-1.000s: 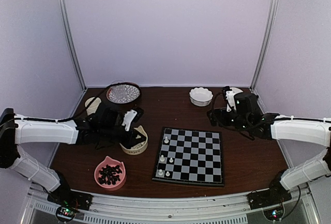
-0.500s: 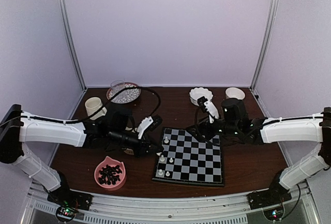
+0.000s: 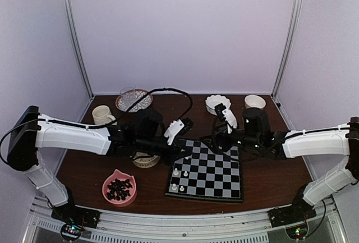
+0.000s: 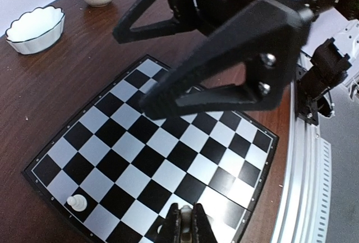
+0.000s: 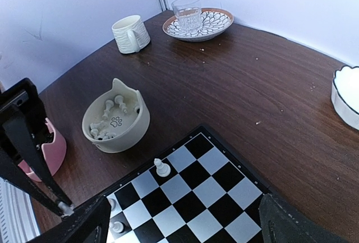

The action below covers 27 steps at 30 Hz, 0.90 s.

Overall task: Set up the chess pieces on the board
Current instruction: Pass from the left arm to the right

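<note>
The board lies at the table's front middle, with several white chess pieces standing near its left edge. My left gripper hovers over the board's left part, shut on a small white chess piece. Below it another white piece stands alone on the board. My right gripper hangs wide open over the board's far edge with nothing between its fingers. The right wrist view shows a lone white piece on the board, and more white pieces lying in a cream cat-shaped bowl.
The cream bowl sits partly under my left arm. A pink bowl of dark pieces is at the front left. A mug, a patterned plate with a glass, a scalloped white bowl and a small white bowl line the back.
My left arm swung right from the cream bowl to above the board, carrying a white piece. My right arm came in from the back right to the board's far edge.
</note>
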Tool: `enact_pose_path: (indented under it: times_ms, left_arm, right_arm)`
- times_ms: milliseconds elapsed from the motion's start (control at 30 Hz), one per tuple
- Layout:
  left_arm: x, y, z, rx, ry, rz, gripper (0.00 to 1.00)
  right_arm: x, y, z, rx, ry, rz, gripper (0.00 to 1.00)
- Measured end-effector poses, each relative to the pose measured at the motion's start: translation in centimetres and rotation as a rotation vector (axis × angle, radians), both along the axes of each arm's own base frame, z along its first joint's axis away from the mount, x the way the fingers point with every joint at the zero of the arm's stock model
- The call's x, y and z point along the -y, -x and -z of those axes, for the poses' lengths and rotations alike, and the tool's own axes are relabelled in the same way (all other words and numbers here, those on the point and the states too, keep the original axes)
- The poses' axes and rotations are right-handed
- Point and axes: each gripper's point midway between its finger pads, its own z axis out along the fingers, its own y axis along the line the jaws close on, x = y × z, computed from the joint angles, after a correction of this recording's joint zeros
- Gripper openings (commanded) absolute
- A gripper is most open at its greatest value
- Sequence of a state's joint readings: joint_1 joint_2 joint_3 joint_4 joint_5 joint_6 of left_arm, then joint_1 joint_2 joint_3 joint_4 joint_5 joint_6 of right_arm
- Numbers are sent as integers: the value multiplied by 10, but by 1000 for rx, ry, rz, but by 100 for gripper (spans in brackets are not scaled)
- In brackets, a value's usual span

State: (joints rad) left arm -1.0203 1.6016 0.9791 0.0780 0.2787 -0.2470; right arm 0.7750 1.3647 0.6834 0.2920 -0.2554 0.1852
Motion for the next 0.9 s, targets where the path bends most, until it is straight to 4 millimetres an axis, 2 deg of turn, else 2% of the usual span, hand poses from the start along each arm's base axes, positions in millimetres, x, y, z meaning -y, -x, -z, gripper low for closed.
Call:
enact_pose_path:
  times_ms: [167, 367, 500, 700, 900]
  left_arm:
    - [17, -19, 14, 22, 6, -28, 1]
    - [31, -38, 31, 36, 38, -47, 1]
    - [40, -48, 38, 15, 61, -51, 2]
    - [42, -51, 34, -7, 95, -63, 2]
    - [38, -48, 41, -39, 116, -81, 3]
  right_arm:
    - [6, 1, 11, 24, 27, 8, 91]
    - [4, 3, 9, 51, 34, -21, 88]
    - [0, 5, 15, 48, 48, -51, 86]
    - [-6, 10, 27, 23, 63, -96, 86]
    - [-18, 23, 27, 56, 92, -145, 87]
